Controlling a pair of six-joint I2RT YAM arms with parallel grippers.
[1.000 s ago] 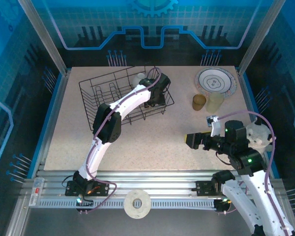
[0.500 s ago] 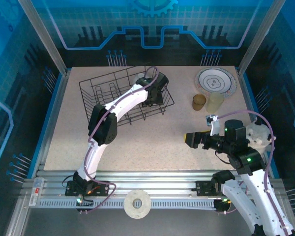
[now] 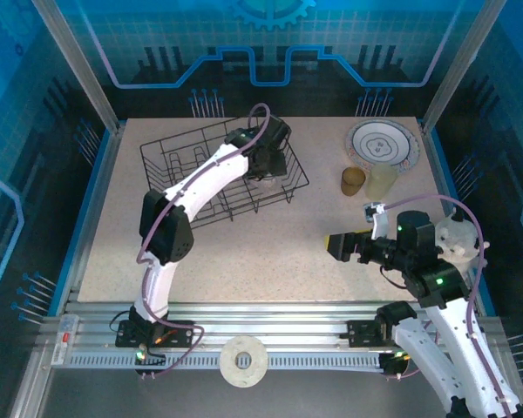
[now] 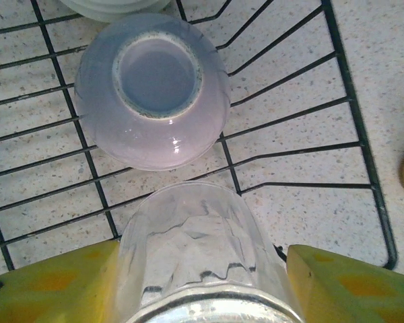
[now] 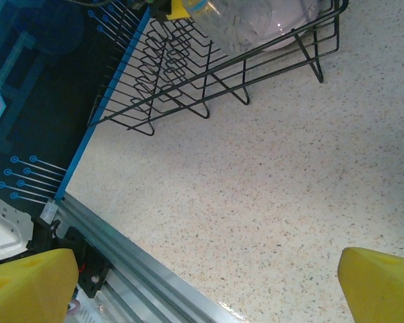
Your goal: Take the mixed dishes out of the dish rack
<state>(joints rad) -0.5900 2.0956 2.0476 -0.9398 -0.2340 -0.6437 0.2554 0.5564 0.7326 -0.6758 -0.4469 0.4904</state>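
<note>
**A:** Speckled table [image 3: 244,235] under blue walls, with the dish rack [image 3: 170,170] on the far left half. What does it hold?

**B:** An upturned pale bowl [image 4: 153,91] on the wires, with a clear glass [image 4: 188,222] close beside it. Whether they touch I cannot tell. The left gripper [image 4: 202,252] is up above the rack's right end, and its yellow fingers [image 4: 47,286] pinch the glass from both sides.

**A:** So the step in hand is lifting the glass out?

**B:** I judge so. It is best raised straight up until its base is above the rim wire. A sideways drag could knock the bowl or catch a wire. The clear walls look slippery, so a firm squeeze and a slow lift suit it.

**A:** Where should it go?

**B:** Over to the right, a brown cup [image 3: 353,181] and a yellowish cup [image 3: 382,180] stand side by side. A patterned plate [image 3: 382,144] lies just behind them, and the bare table near them would suit the glass.

**A:** And the right gripper [image 3: 340,246]?

**B:** It is spread wide, holds nothing, and is high over bare table well right of the rack. It should stay out of the left arm's path.
</note>
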